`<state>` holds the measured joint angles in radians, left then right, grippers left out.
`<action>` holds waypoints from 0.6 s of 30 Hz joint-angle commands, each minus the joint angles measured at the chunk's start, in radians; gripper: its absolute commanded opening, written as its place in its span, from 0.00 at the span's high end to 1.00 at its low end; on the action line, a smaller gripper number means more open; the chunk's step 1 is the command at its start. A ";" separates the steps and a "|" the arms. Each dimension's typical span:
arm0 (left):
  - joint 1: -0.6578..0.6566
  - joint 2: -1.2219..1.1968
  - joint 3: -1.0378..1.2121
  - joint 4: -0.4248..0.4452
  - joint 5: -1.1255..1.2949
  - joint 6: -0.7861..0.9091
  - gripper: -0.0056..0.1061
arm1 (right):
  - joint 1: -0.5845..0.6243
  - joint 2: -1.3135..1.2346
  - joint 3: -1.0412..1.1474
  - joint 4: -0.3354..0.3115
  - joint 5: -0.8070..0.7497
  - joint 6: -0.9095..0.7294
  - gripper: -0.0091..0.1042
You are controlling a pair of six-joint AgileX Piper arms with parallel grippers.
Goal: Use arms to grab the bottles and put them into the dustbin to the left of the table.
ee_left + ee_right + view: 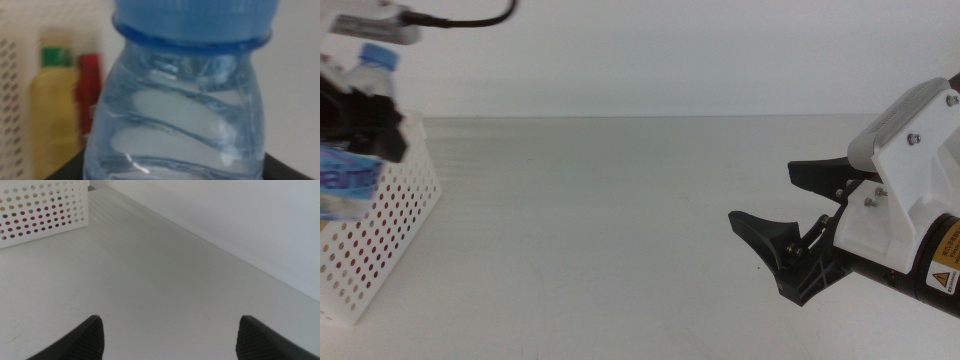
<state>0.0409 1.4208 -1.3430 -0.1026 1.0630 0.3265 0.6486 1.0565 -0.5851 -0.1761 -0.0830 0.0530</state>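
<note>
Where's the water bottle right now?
In the middle view the water bottle is at far left, held by the left end effector above the dustbin; the yellow bottle and red can are behind it.

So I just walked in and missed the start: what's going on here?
The left gripper holds a clear water bottle with a blue cap over the white basket at the table's left end. A yellow bottle and a red can already sit in the basket. The right gripper waits open above the table on the right, holding nothing.
</note>
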 commanded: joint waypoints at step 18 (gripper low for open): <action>0.290 0.310 -0.329 -0.028 0.148 0.101 0.99 | 0.001 -0.017 -0.022 -0.009 -0.070 -0.010 0.24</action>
<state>0.3206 1.7672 -1.6290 -0.1168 1.2257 0.4254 0.6486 1.0565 -0.5851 -0.1761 -0.0830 0.0530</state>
